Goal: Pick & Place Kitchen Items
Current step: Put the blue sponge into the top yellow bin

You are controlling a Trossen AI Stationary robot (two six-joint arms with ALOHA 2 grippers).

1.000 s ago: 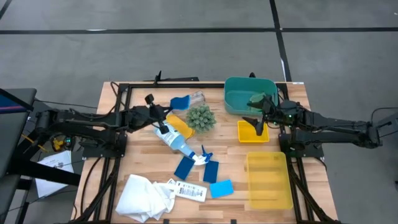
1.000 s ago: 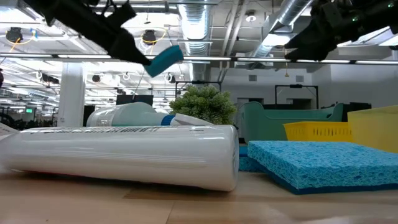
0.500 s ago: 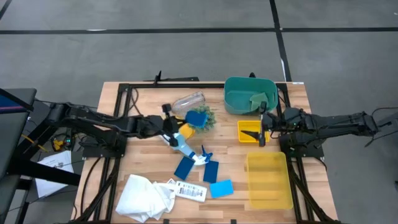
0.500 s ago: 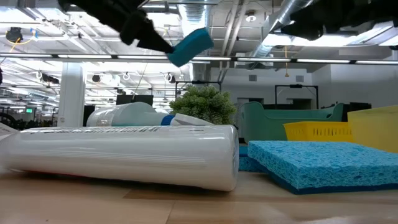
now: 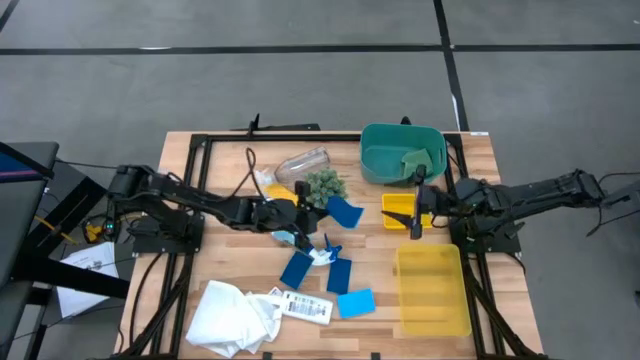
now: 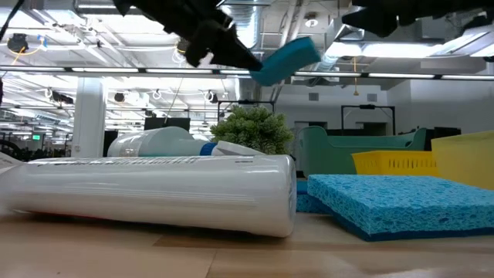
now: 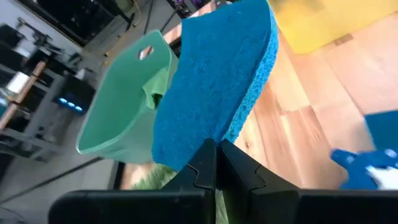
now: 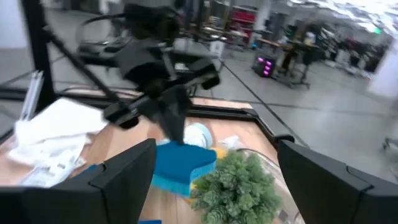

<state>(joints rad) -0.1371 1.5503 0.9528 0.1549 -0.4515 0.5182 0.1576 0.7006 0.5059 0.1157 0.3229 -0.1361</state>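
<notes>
Left tool [image 5: 318, 212]: was pressed on a blue sponge [image 5: 344, 212], held above the worktop [image 5: 190, 180].
Right tool [image 5: 416, 207]: was spread over the small yellow bin [image 5: 392, 205].

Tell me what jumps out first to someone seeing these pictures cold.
The left gripper is in mid-air over the table's middle, shut on a blue sponge beside the spiky green plant ball. In front of it lie the toppled spray bottle and more blue sponges, with a white cloth at the near left corner. The right gripper hangs open above the small yellow bin.
</notes>
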